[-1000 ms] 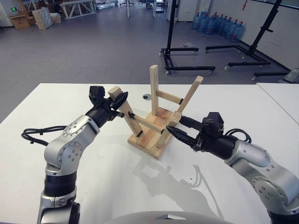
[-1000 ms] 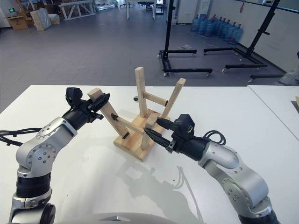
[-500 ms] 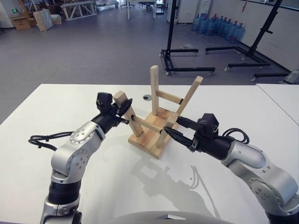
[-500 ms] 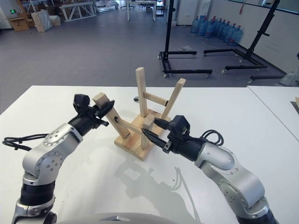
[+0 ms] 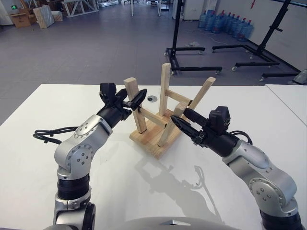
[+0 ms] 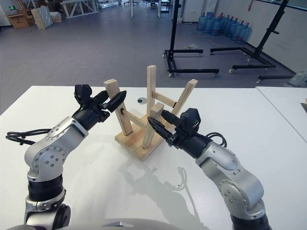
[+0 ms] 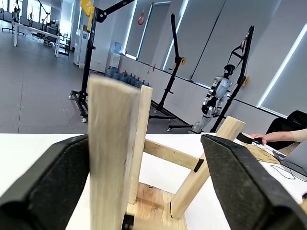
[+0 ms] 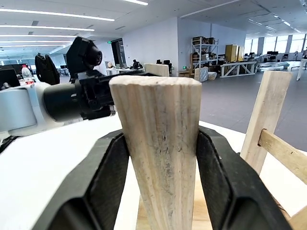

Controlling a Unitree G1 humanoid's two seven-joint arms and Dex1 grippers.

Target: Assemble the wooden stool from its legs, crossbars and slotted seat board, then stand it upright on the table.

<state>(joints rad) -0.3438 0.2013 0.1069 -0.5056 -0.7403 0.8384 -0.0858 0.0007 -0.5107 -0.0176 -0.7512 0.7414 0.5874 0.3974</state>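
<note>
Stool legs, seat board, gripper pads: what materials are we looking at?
The legs look like bare pale wood: the grain lines and a rough sawn end show, with no sheen. The seat board is the same light wood, matte, apparently unvarnished. The pads are matte black and slightly textured, likely rubber or moulded plastic; can't tell which.

The stool [image 5: 160, 122] is bare pale wood, unvarnished and matt. Its seat board [image 5: 149, 140] is planed smooth with visible grain, and the leg [image 8: 160, 143] clamped between the pads [image 8: 108, 182] of the right gripper [image 5: 178, 113] has a rougher, ridged sawn end. That gripper and the left gripper [image 5: 133, 98] have fingers of matt black plastic or rubber, while the table [image 5: 38, 110] is white, smooth and matt.
</note>
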